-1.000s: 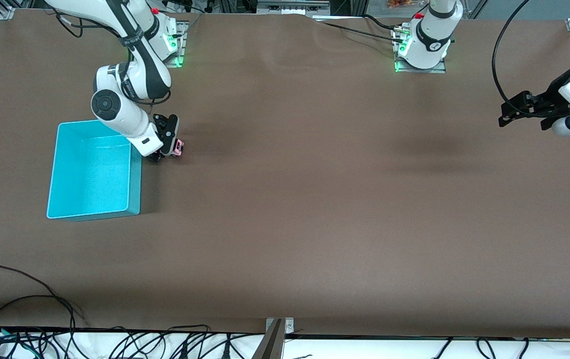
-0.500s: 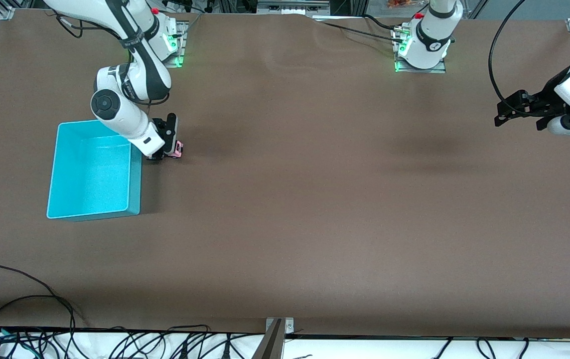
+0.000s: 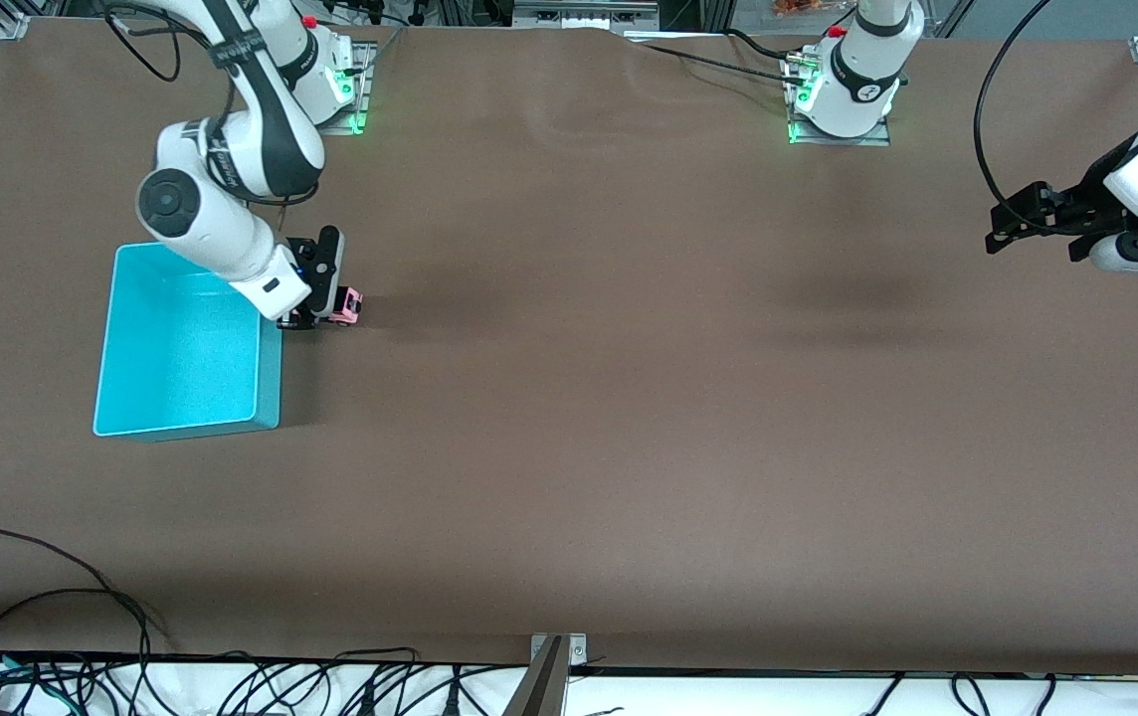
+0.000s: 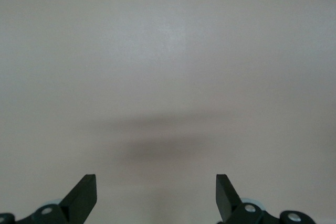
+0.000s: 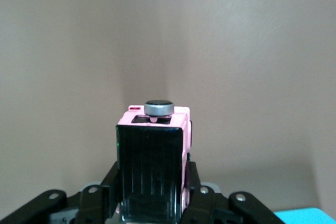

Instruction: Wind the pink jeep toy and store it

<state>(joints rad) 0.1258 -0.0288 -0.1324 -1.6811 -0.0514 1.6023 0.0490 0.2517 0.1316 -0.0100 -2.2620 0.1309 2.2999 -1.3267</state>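
Shifted binward: right gripper (image 3: pixel 315 320) half-hides pink jeep toy (image 3: pixel 348 305).

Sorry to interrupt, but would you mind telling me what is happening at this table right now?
The right gripper is shut on the pink jeep, holding it by its sides beside the turquoise bin, toward the right arm's end of the table. The bin has nothing in it, so the jeep is not yet stored. The left gripper waits open above bare table at the left arm's end, holding nothing.
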